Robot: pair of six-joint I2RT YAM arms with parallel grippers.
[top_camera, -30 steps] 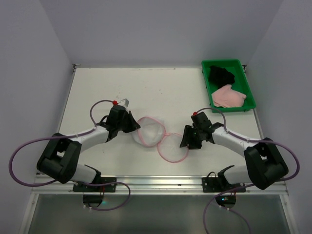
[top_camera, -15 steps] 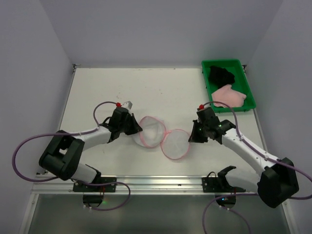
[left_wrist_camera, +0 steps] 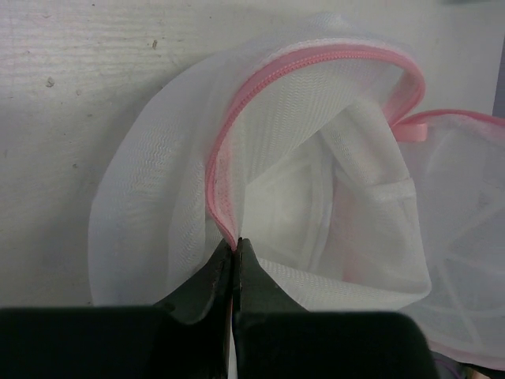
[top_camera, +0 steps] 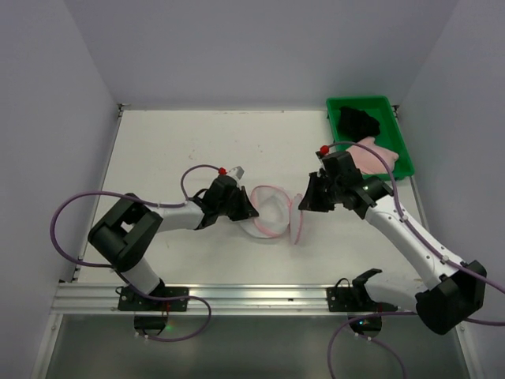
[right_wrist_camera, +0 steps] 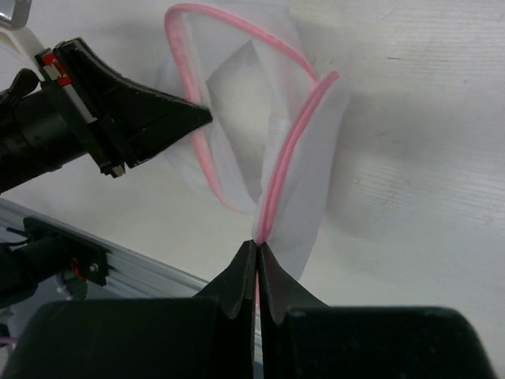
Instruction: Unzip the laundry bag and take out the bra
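Note:
The laundry bag (top_camera: pixel 271 207) of white mesh with a pink zip rim lies open at mid table, its two halves spread apart. My left gripper (top_camera: pixel 249 212) is shut on the pink rim of the left half (left_wrist_camera: pixel 235 245). My right gripper (top_camera: pixel 301 202) is shut on the rim of the right half (right_wrist_camera: pixel 258 243) and holds it raised on edge. In the left wrist view, folded white mesh shows inside the bag's open mouth (left_wrist_camera: pixel 316 118). The left gripper's fingers (right_wrist_camera: pixel 189 118) also show in the right wrist view.
A green tray (top_camera: pixel 359 100) stands at the back right and holds a black garment (top_camera: pixel 357 121) and a pink garment (top_camera: pixel 371 154). A metal rail (top_camera: pixel 252 296) runs along the near table edge.
The right gripper has risen, lifting its half of the bag from flat to on edge. The left gripper has slid to the right with its half.

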